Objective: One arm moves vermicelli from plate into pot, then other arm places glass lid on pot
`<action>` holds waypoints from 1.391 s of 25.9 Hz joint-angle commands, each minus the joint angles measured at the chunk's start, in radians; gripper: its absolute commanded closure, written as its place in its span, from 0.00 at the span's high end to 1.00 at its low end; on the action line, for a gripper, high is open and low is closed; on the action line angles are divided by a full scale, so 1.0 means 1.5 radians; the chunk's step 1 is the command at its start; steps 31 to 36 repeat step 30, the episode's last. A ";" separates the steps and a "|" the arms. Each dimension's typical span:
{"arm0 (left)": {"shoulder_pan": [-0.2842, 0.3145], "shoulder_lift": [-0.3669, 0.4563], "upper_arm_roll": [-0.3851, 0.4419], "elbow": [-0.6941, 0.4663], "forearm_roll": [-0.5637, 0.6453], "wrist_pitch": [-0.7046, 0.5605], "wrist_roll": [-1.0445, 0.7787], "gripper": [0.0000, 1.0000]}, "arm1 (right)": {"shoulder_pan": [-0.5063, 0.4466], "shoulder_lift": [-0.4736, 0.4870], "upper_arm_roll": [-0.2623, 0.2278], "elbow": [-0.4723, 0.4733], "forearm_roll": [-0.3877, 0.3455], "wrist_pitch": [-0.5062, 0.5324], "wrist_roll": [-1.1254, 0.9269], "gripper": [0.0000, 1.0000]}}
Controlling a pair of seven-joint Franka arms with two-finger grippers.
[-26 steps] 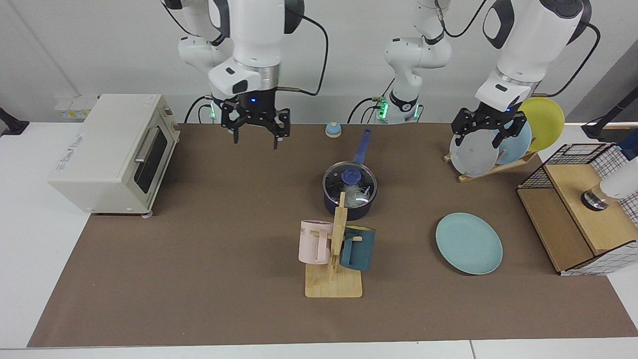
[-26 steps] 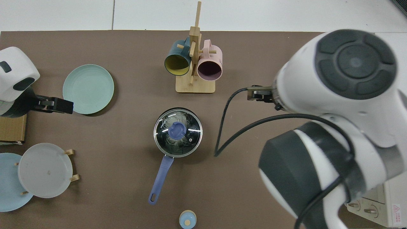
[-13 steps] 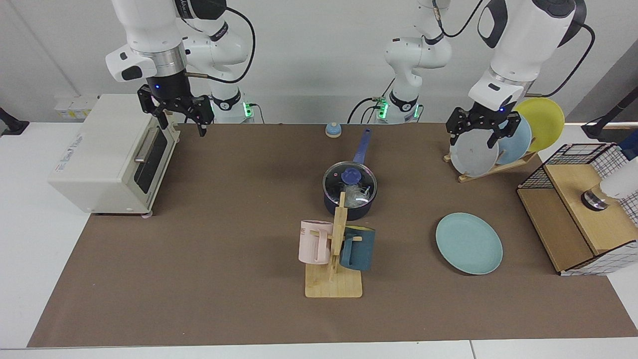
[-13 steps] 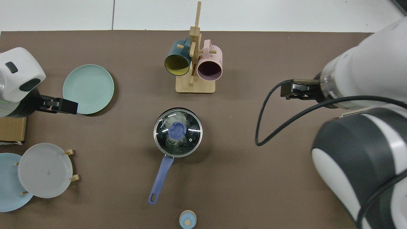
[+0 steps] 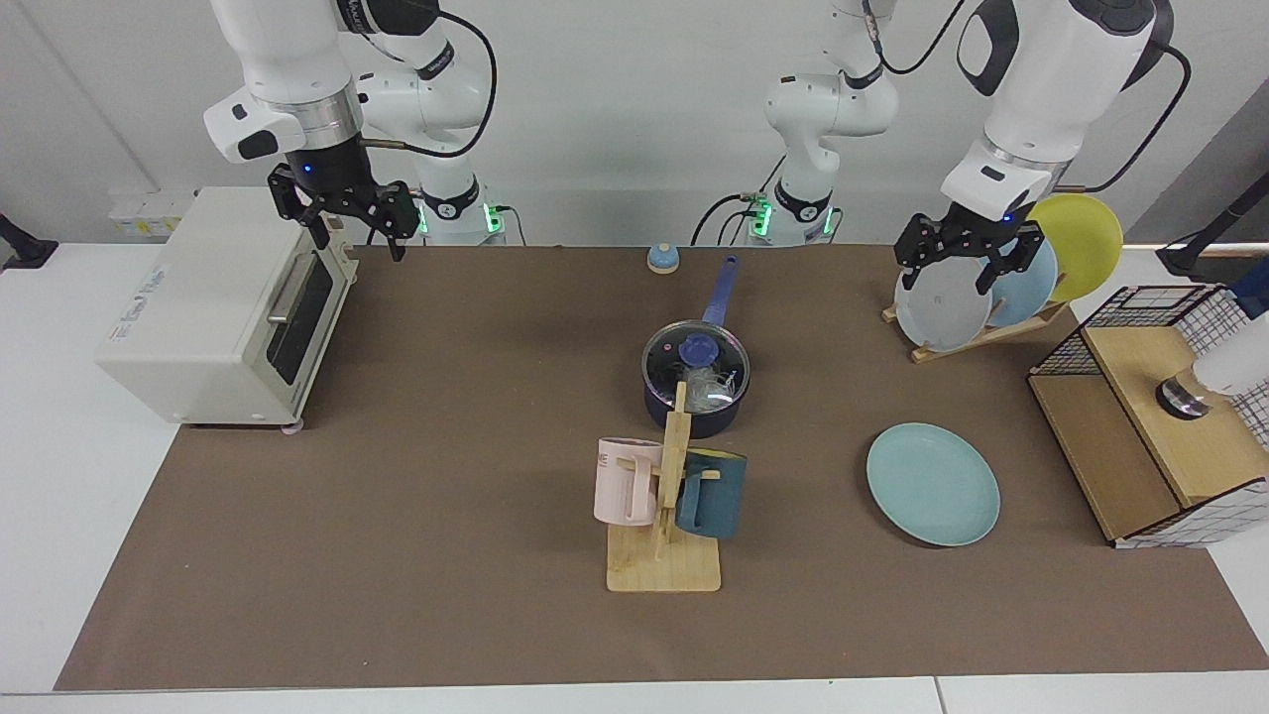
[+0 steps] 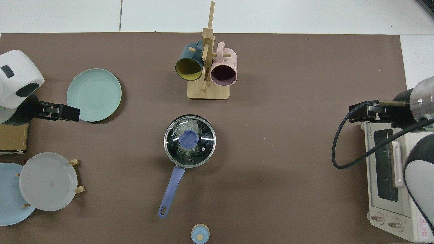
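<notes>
Since a second ago the right gripper [image 5: 349,220] has swung from mid-surface to above the toaster oven [image 5: 223,302], jaws released; the left gripper [image 5: 967,260] waits, jaws spread, by the plate rack [image 5: 977,332]; the glass lid [image 6: 190,140] sits on the pot [image 5: 694,382], covering the vermicelli [image 6: 190,150]; the plate [image 5: 932,483] lies bare; the task looks complete.

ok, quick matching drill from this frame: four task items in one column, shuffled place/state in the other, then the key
Items:
1. vermicelli
2. glass lid
3. plate
4. right gripper

Places/states:
A. open, raised beside the toaster oven
B. bare, flat on the brown mat
C. inside the pot, under glass
D. seated on the pot's rim

Pairs: 1-C, 2-D, 3-B, 4-A

The left gripper hangs open by the plate rack, holding nothing.
</notes>
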 commanded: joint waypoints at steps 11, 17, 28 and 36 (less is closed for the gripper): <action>0.000 -0.007 0.003 -0.001 -0.002 -0.011 0.000 1.00 | -0.010 -0.009 -0.009 -0.010 0.069 0.007 -0.020 0.99; 0.000 -0.007 0.003 -0.001 -0.002 -0.011 0.000 1.00 | -0.007 -0.012 -0.009 -0.013 0.064 0.001 -0.020 0.99; 0.000 -0.007 0.004 -0.001 -0.002 -0.011 0.000 1.00 | -0.007 -0.011 -0.010 -0.014 0.056 0.002 -0.028 0.99; 0.000 -0.007 0.003 -0.001 -0.002 -0.011 0.000 1.00 | -0.007 -0.011 -0.009 -0.014 0.055 0.002 -0.028 0.99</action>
